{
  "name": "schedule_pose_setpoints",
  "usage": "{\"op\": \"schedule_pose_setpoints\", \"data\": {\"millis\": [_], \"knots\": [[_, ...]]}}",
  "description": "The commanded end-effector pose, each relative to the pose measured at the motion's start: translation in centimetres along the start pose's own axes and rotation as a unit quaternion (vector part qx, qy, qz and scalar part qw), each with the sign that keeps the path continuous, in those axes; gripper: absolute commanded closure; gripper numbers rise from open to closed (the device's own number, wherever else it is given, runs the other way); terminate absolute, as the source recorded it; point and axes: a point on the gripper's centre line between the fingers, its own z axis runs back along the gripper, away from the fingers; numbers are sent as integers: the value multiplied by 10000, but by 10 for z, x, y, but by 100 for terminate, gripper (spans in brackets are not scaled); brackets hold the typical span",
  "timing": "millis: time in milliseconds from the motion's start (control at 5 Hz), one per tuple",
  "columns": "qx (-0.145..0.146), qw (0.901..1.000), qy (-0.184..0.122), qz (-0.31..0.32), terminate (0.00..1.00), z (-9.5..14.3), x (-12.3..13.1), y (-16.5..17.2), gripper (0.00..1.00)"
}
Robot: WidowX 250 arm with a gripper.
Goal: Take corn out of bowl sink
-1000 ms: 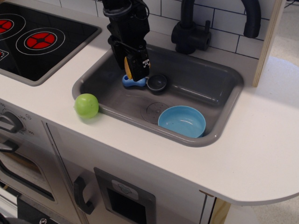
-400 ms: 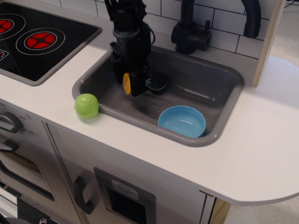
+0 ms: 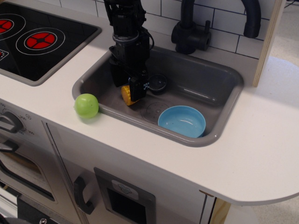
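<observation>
- Nearest us on the white counter (image 3: 261,154) sits a green ball (image 3: 87,105), just outside the sink's front-left rim; we leave it alone and keep the arm's path off it
- The light blue bowl (image 3: 182,121) lies in the front right of the grey sink (image 3: 210,91) and looks empty, so we judge the lift-out done and the set-down to be the step in hand
- The yellow corn (image 3: 127,94) is at the sink's left side, low over the floor or resting on it; we cannot tell which, and it is well apart from the bowl
- We see the gripper (image 3: 129,93) clamped on the corn, fingers pointing down; to finish well, we make sure the cob bears on the floor before we part the fingers, then rise straight up so it does not roll
- Just behind, the small dark cup (image 3: 157,83) stands near the gripper; we avoid nudging it
- Farthest back are the black tap (image 3: 189,32) and the hob (image 3: 39,39)
</observation>
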Motion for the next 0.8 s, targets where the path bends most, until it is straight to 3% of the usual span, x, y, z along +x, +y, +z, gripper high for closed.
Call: {"op": "schedule_pose_setpoints", "data": {"millis": [0, 400, 600], "knots": [[231, 9996, -155, 34, 0, 17, -10, 9, 0], [75, 9987, -391, 313, 0, 52, -7, 8, 0], [-9, 9972, -589, 470, 100, 75, -8, 7, 0]]}}
